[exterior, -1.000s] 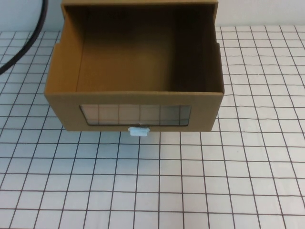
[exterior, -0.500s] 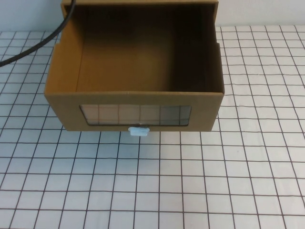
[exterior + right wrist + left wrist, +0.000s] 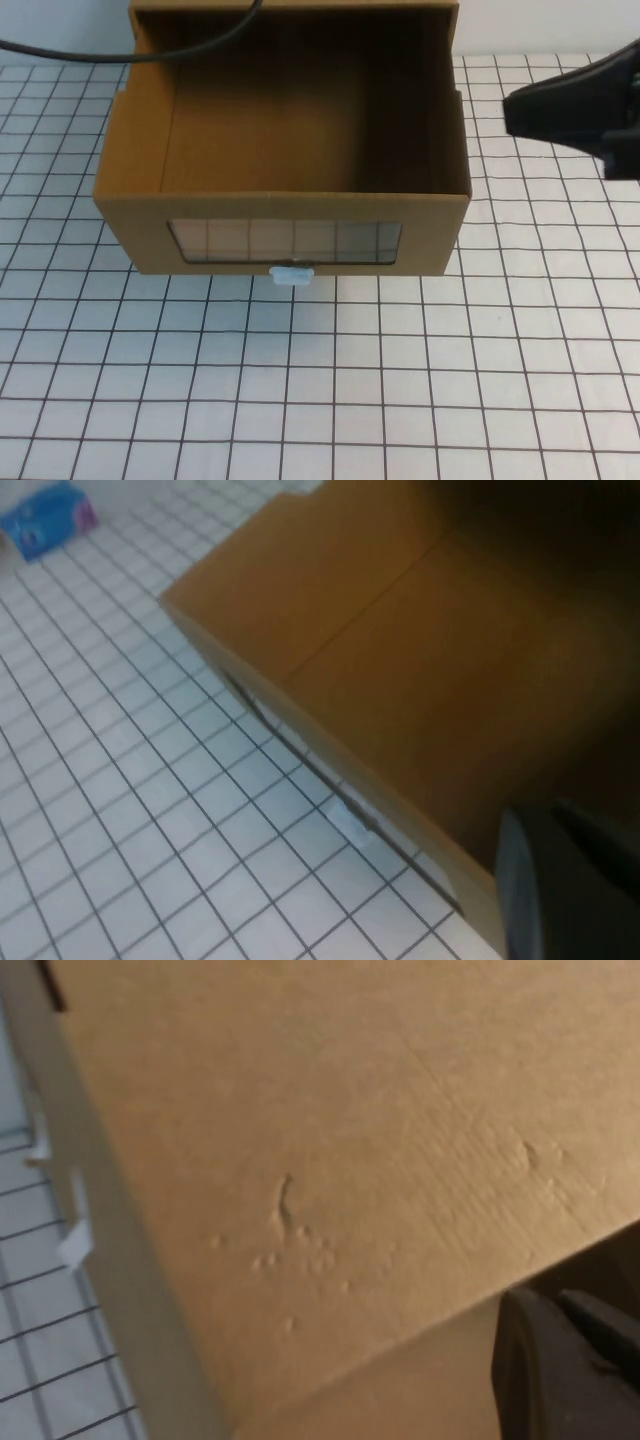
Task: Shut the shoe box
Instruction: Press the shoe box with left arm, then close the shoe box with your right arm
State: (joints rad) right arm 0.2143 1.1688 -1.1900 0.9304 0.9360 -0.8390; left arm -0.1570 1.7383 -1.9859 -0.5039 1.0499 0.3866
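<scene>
The shoe box is a brown cardboard drawer, pulled out toward me and open on top, with nothing inside. Its front has a clear window with a small white pull tab just below it. My right gripper comes in from the right edge, just right of the box's right wall, with its fingers together and empty. It hangs toward the back of the box, away from the tab. My left gripper, out of the high view, is shut close above cardboard.
The box stands on a white gridded table with free room in front and to both sides. A black cable crosses the box's back left corner. A small blue packet lies far off on the table.
My right gripper has come into the high view from the right edge. The black cable has swung right, across the box's back left corner. The box has not moved.
</scene>
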